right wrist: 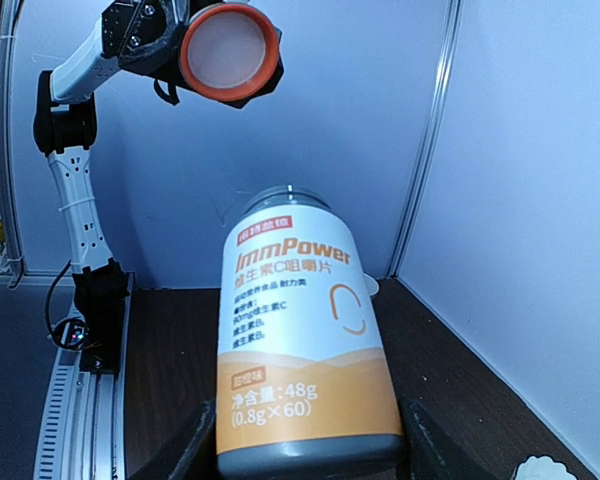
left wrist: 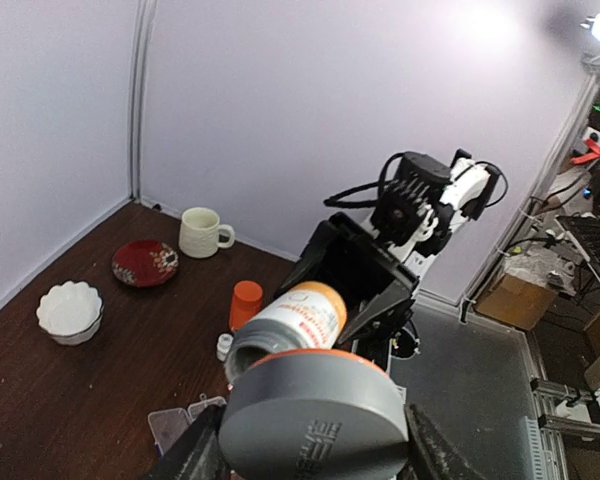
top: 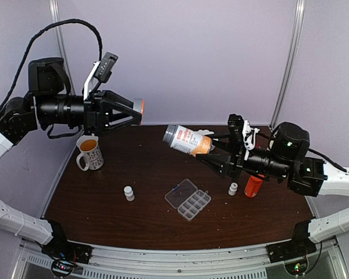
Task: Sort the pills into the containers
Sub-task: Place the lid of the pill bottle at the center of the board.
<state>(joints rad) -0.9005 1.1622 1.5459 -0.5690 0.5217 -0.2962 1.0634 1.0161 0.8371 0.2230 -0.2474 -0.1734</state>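
Fingers first: my left fingers (top: pixel 135 111) are clamped on a grey cap (top: pixel 139 106) with an orange inner rim, held high in the air over the 9 o'clock side of the counter (top: pixel 145 221), its hollow face turned toward 3 o'clock. My right fingers (top: pixel 208 148) grip the orange base end of a white-and-orange supplement bottle (top: pixel 186 140), lifted off the counter and lying nearly level, its grey neck pointing toward 9 to 10 o'clock, at the cap but well apart from it.

From above, taking 12 o'clock as the back wall, the organizer box (top: pixel 195 204) sits on the counter near the middle, toward 6 o'clock, with its clear lid laid open on the 10 o'clock side of the compartments. I cannot make out any pills at this size. One small white bottle (top: pixel 128 193) stands at the box's 9 o'clock and another (top: pixel 233 189) at its 2 o'clock, just beside an orange bottle (top: pixel 253 185). A mug (top: pixel 90 152) stands at the counter's 10 o'clock corner.
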